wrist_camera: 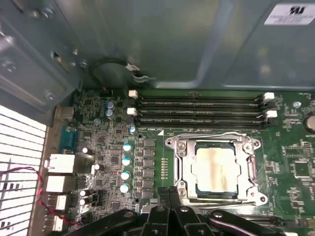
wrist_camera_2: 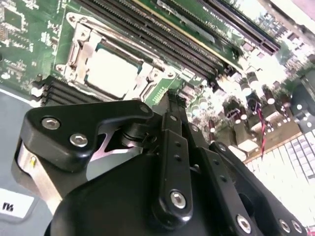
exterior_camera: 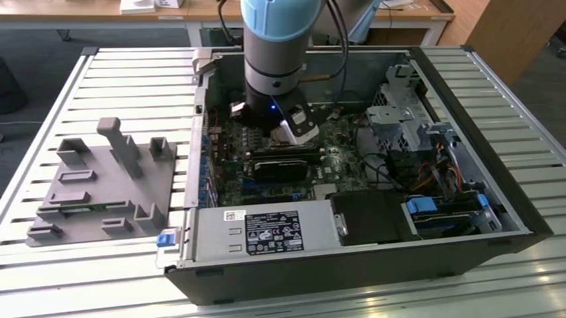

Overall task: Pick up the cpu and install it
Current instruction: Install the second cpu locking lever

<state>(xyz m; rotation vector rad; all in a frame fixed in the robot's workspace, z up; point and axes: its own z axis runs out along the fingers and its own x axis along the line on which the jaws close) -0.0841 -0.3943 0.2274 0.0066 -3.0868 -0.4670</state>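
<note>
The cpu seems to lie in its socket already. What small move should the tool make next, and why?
Probably raise the tool straight up a little. In the first wrist view the cpu lies flat inside the metal socket frame, and the tool hangs close beside that frame.

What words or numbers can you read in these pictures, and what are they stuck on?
None can be read.
Black label on the silver box: print too small to read.
White sticker beside it: too small to read.
White label on the grey case wall: too blurred to read.
The cpu: no writing shows on its top.
</note>
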